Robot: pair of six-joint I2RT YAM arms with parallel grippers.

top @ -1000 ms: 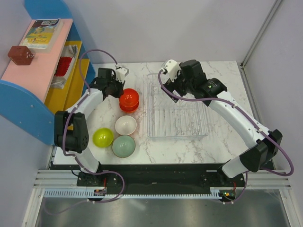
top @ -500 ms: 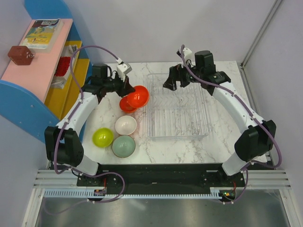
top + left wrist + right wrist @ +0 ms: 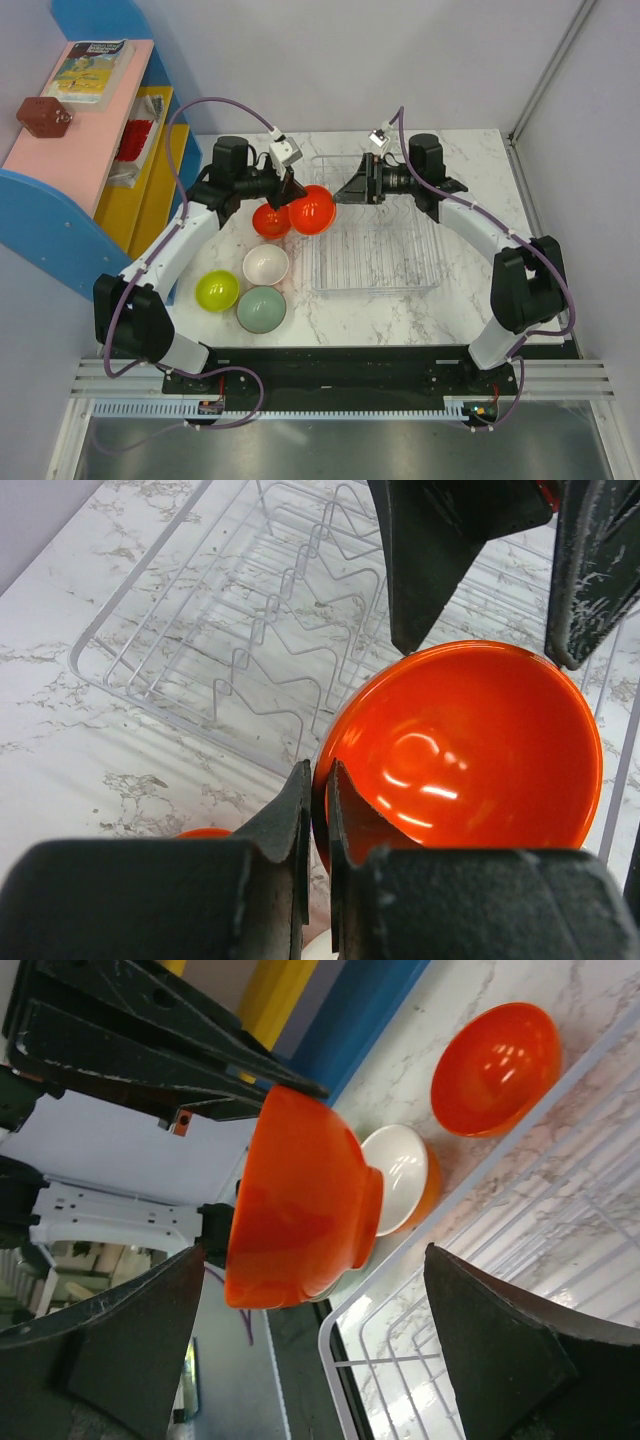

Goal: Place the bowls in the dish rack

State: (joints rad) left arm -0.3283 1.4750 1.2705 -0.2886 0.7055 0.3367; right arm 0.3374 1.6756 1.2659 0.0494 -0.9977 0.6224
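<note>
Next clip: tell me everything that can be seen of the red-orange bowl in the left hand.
The red-orange bowl is small, round and glossy, like glazed ceramic or plastic, the same colour inside and out, with a low foot ring. The left hand is shut on its near rim, one finger inside and one outside. It hangs tilted, clear of the table, at the left edge of the dish rack. The right hand is open, its fingers near the far rim with no contact visible.

White marble counter (image 3: 470,300): clear dish rack (image 3: 375,255) centre-right; to its left, red-orange bowl (image 3: 268,222) far, white-inside bowl (image 3: 266,265), lime bowl (image 3: 217,290), grey-green bowl (image 3: 261,309) nearest.
</note>
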